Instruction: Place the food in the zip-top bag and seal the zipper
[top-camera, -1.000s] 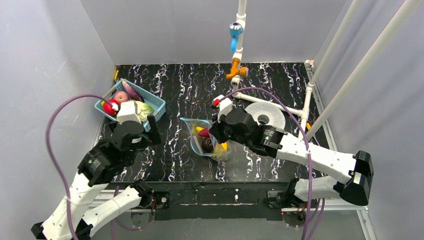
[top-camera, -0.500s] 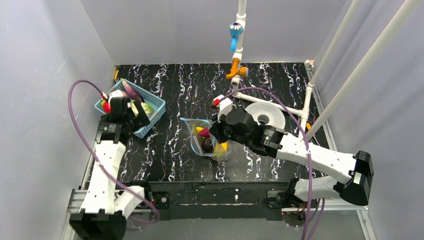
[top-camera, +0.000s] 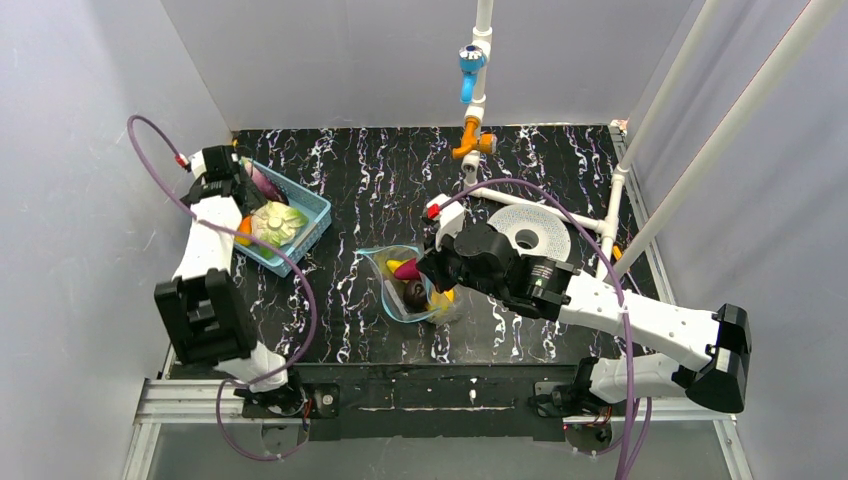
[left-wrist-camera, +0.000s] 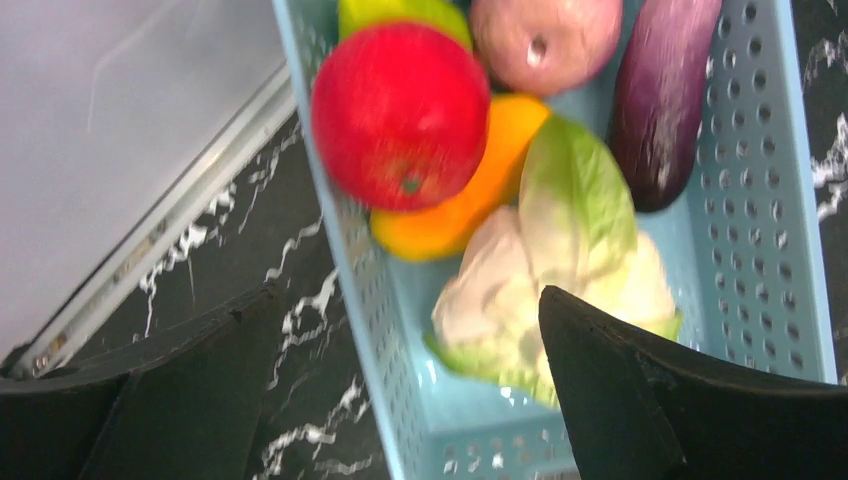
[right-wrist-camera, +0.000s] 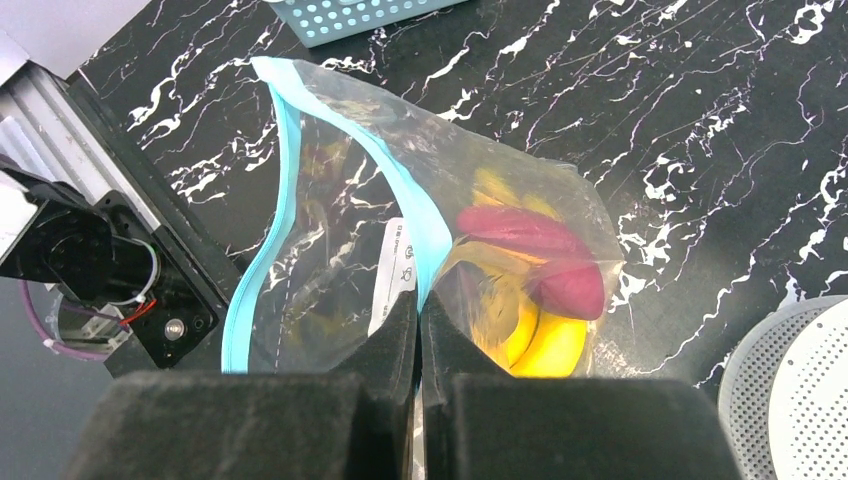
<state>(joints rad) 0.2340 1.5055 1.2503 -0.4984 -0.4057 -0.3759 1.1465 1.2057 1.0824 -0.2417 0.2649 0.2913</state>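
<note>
Right gripper (right-wrist-camera: 418, 318): pressed fully together, pinching one lip of the zip-top bag (right-wrist-camera: 470, 160), right beside its white label (right-wrist-camera: 398, 268). Just ahead of the fingertips, running away in two teal lines: the zipper (right-wrist-camera: 405, 200), parted, with the bag's mouth gaping to the left of the pinch. To the right of the pinch, inside the clear plastic: a yellow banana (right-wrist-camera: 548, 350) low down, with a dark red piece (right-wrist-camera: 545, 255) lying over it. Further right and back toward the wrist, on the black marbled table (right-wrist-camera: 700, 150): a white perforated disc (right-wrist-camera: 790, 390).

Left gripper (left-wrist-camera: 410, 300): spread wide, holding nothing, hovering astride the side wall of a blue basket (left-wrist-camera: 770, 200). Between the fingers (left-wrist-camera: 640, 400): a pale green leafy vegetable (left-wrist-camera: 570, 250). Beyond it: an orange piece (left-wrist-camera: 470, 190) tucked under a red apple (left-wrist-camera: 400, 112). Further out: a pinkish fruit (left-wrist-camera: 545, 40) and a green pear (left-wrist-camera: 400, 12). Off to the right, along the far basket wall: a dark purple eggplant (left-wrist-camera: 665, 95). From above, well apart from the bag.
</note>
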